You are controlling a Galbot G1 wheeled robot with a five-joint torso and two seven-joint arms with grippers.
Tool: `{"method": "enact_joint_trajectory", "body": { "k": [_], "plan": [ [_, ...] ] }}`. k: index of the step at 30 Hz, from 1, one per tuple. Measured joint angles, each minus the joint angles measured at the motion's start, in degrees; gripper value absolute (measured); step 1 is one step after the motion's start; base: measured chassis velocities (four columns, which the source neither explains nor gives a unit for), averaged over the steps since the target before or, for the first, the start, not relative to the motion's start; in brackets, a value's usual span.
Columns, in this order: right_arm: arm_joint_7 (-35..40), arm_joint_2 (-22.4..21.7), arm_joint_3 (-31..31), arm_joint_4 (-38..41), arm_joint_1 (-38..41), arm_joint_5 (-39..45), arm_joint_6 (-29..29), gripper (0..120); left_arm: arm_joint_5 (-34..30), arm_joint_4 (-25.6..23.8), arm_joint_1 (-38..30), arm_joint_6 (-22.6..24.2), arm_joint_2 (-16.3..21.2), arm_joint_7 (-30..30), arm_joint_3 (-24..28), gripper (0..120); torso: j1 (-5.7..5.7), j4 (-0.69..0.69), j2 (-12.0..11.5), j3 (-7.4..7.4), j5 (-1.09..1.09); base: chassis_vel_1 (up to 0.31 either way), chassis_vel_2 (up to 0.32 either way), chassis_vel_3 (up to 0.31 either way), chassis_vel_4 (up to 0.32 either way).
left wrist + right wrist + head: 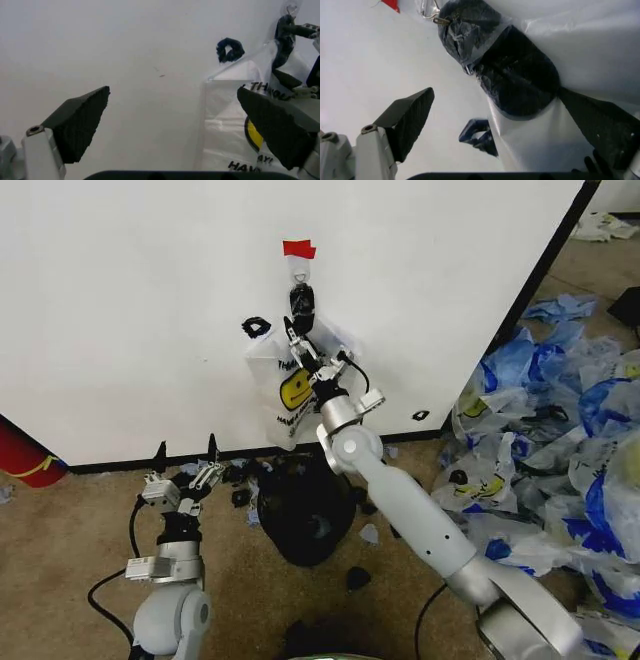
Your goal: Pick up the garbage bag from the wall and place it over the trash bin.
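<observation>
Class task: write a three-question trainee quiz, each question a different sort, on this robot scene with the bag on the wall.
1. True or false: the garbage bag lies inside the trash bin.
2. Which hand is at the bag? A) right hand B) left hand
3. Fill in: red tape sits on the wall above the ____.

Key: 1 false, it hangs on the wall; 2 A; 3 hook.
</observation>
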Motion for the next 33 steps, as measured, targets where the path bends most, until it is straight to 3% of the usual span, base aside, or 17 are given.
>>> {"method": "enact_joint_trajectory", "body": {
  "k": [21, 29, 33],
  "plan": [
    [0.0, 0.1, 1.2, 1.2, -0.3, 0.2, -0.3, 91, 1.2, 1.2, -0.3, -0.8, -1.5, 0.0, 0.9, 100, 0.0, 0.0, 0.0, 0.0, 0.0, 0.0, 0.0, 0.0, 0.0],
    [0.0, 0.1, 0.7, 2.5, -0.7, 0.3, -0.3, 87, 1.6, 1.3, -0.1, -1.2, -2.2, 0.2, 0.9, 100, 0.0, 0.0, 0.0, 0.0, 0.0, 0.0, 0.0, 0.0, 0.0],
    [0.1, -0.1, 0.2, 3.6, -1.6, 0.0, -0.3, 78, 2.0, 1.4, 0.0, -1.5, -2.8, 0.3, 0.9, 100, 0.0, 0.0, 0.0, 0.0, 0.0, 0.0, 0.0, 0.0, 0.0]
  ]
}}
